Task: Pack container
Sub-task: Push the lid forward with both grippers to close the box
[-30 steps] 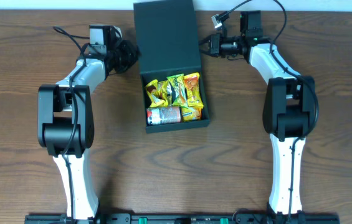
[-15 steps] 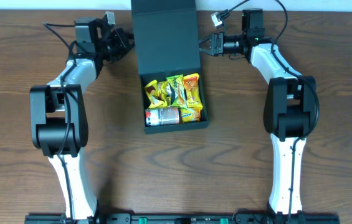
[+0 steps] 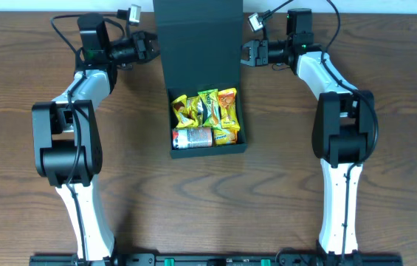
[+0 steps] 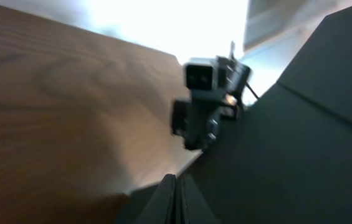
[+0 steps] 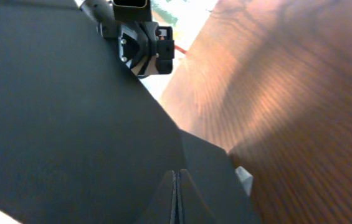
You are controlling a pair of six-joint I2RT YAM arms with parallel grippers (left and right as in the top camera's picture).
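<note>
The dark teal container (image 3: 243, 131) stands at the table's middle, its box filled with yellow, green and orange snack packets (image 3: 208, 109) and a small red can (image 3: 193, 137). Its flap lid (image 3: 197, 44) is open and lifted off the table at the far side. My left gripper (image 3: 149, 47) is shut, its tips at the lid's left edge. My right gripper (image 3: 245, 53) is shut, its tips at the lid's right edge. In the left wrist view the closed fingers (image 4: 176, 190) lie against the dark lid (image 4: 300, 155). In the right wrist view the closed fingers (image 5: 176, 183) lie against the lid (image 5: 57, 124).
The wooden table (image 3: 385, 185) surrounds the container. The far table edge runs just behind the lid. Cables loop off both wrists (image 3: 267, 16). Each wrist view shows the other arm's wrist across the lid (image 4: 204, 106).
My left arm swung up and in to the lid's left edge. My right gripper edged toward the right edge. The lid now looks larger and straighter, raised off the table.
</note>
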